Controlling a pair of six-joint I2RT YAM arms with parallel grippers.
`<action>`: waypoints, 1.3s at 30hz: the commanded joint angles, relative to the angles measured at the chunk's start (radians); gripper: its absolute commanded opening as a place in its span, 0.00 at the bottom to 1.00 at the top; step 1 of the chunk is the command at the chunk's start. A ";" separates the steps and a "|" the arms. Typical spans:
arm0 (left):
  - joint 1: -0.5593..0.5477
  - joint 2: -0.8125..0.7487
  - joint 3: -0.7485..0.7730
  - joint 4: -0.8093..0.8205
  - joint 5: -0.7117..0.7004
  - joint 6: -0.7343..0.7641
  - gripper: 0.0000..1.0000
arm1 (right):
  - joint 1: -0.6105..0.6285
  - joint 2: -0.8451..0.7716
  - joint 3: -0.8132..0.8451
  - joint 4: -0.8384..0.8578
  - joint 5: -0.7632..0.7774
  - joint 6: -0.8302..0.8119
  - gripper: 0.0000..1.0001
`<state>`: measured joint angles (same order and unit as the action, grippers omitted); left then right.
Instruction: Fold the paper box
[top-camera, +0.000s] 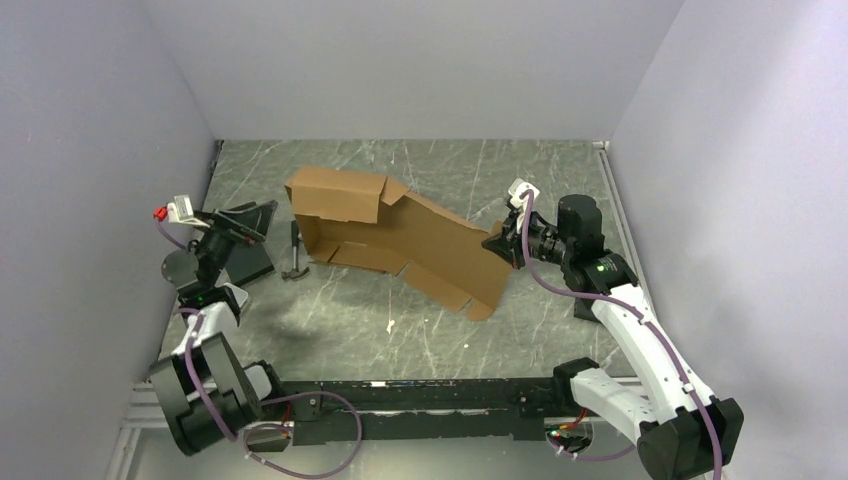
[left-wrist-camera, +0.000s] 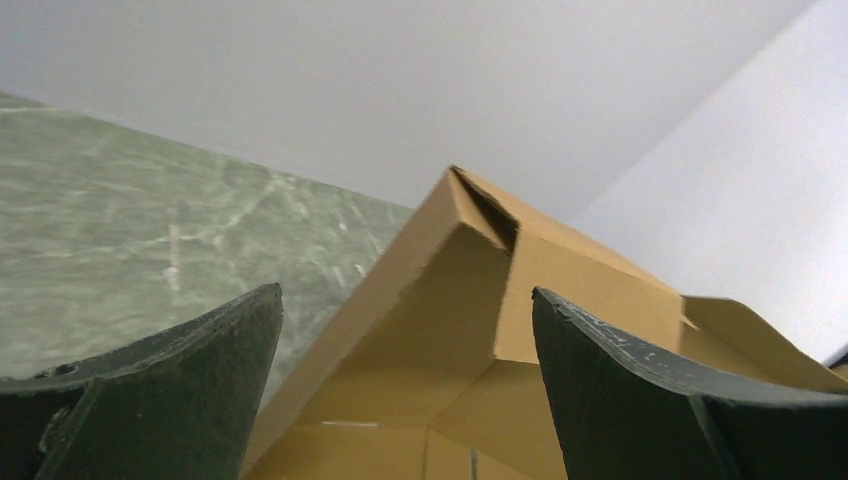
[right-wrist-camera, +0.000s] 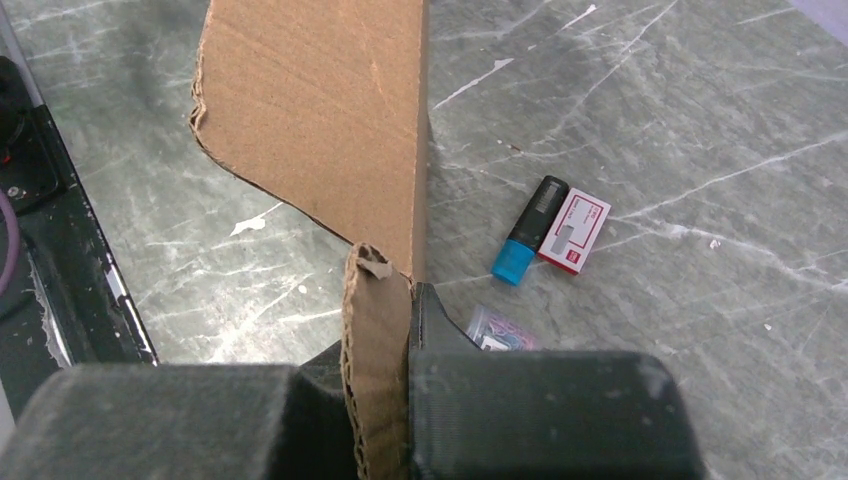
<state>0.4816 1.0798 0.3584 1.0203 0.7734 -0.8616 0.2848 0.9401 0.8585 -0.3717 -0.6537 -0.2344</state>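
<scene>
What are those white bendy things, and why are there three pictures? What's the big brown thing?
Those are a robot's left arm and right arm, bolted to a grey-green marbled table. One picture looks down from above; the other two come from small cameras on each arm's wrist. The right tool pinches an edge of the large brown corrugated cardboard sheet, a paper box partly folded. The left tool is open and holds nothing. On the table also lie a black-and-blue stick and a small red-and-white carton.
</scene>
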 joint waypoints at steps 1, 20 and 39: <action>0.014 0.110 0.043 0.421 0.220 -0.220 0.99 | 0.003 -0.012 0.000 0.047 0.003 0.008 0.01; -0.064 0.136 0.159 0.137 0.273 0.042 0.99 | 0.004 0.015 0.011 0.050 -0.026 0.007 0.01; -0.172 0.079 0.087 0.044 0.239 0.146 1.00 | 0.011 0.063 0.094 0.027 -0.034 0.000 0.00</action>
<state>0.3305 1.2507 0.4828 1.1236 1.0561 -0.7998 0.2871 1.0031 0.8967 -0.3588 -0.6811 -0.2352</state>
